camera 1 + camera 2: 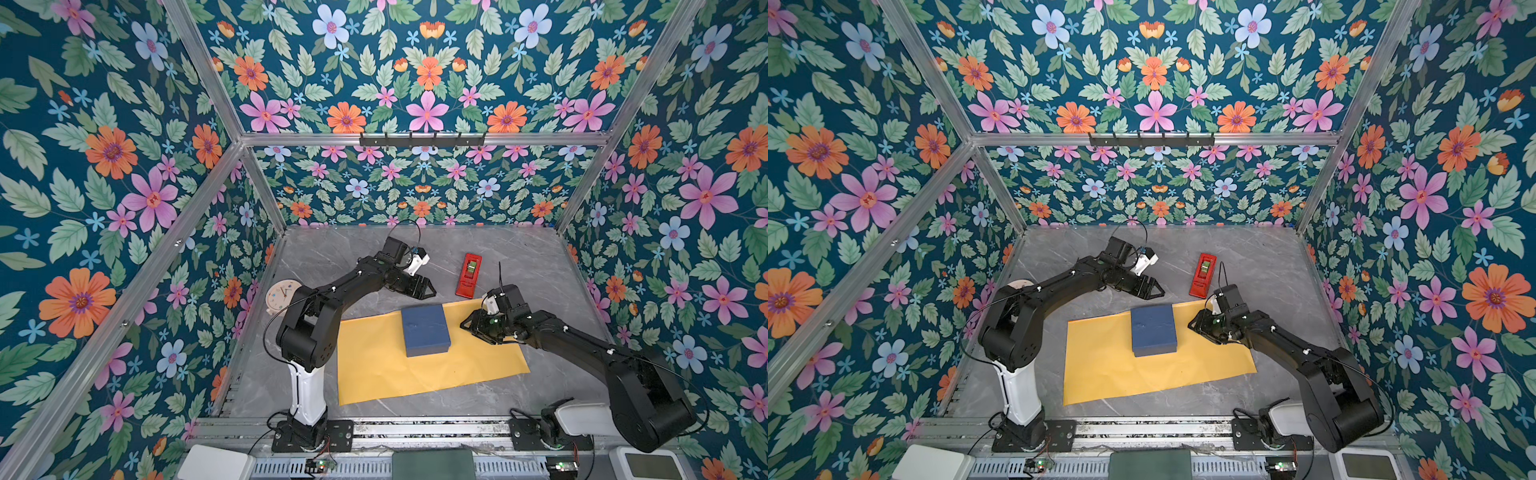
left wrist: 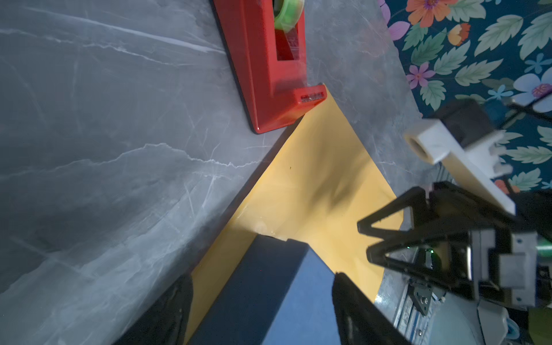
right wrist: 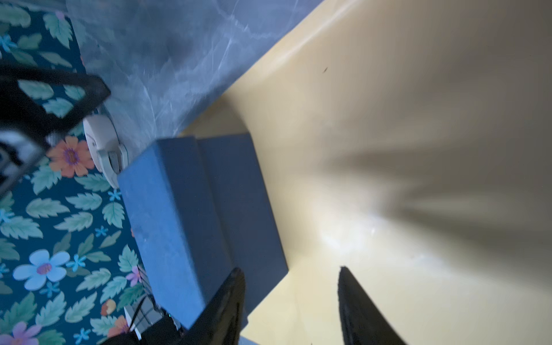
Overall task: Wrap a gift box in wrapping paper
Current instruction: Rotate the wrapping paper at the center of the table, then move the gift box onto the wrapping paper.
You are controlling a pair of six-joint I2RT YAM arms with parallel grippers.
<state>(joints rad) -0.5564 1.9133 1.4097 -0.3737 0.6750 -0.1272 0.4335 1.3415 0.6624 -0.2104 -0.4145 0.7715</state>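
Now the gift box (image 1: 426,330) sits by the far edge of the wrapping paper (image 1: 395,374), which runs side to side. Your right gripper (image 1: 463,323), half-open and empty, hangs just beside it, nearer than your left gripper (image 1: 433,291), which is wide open.

A: What can't you make out from above?

B: In both top views your left arm covers part of the clock (image 1: 279,296), and its dial is too small to read. The right gripper (image 1: 465,323) doesn't touch the wrapping paper (image 1: 395,374).

A: And your wrist views?

B: The left wrist view cuts off the tape dispenser (image 2: 268,65) and the gift box (image 2: 263,298) at its edges. The right wrist view is smeared, and the right gripper's fingers run off the frame.
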